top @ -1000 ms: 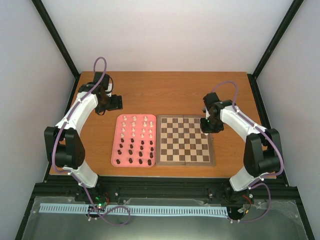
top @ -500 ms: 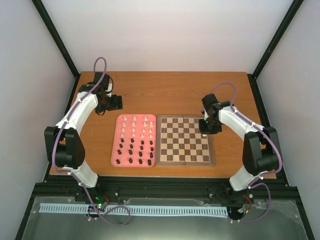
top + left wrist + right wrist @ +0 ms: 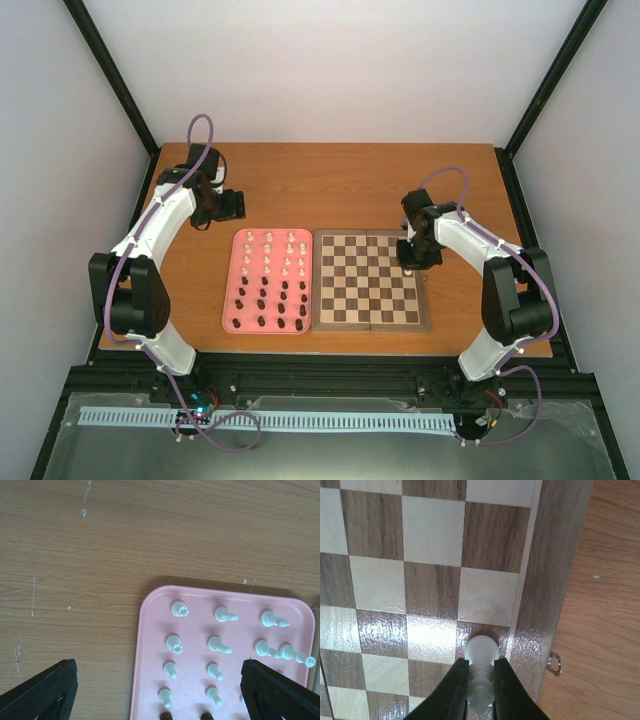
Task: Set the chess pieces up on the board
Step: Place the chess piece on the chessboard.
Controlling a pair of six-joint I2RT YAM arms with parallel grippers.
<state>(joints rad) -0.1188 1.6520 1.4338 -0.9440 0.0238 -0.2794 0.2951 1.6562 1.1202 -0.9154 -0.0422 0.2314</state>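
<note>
— Status of the left jaws?
— Spread wide, holding nothing, above the bench [image 3: 330, 180] beside the far left corner of the pink tray [image 3: 232, 300]. The chess pieces [image 3: 180, 610] stand in that tray, white rows far, dark rows near.
— The board [image 3: 350, 285]?
— No piece stands free on it. The right jaws pinch one white piece [image 3: 481, 672] over a dark square by its right border: a placing step, I judge, the task barely begun. Next: lower gently, then let go.
— Any writing?
— None I can read.
</note>
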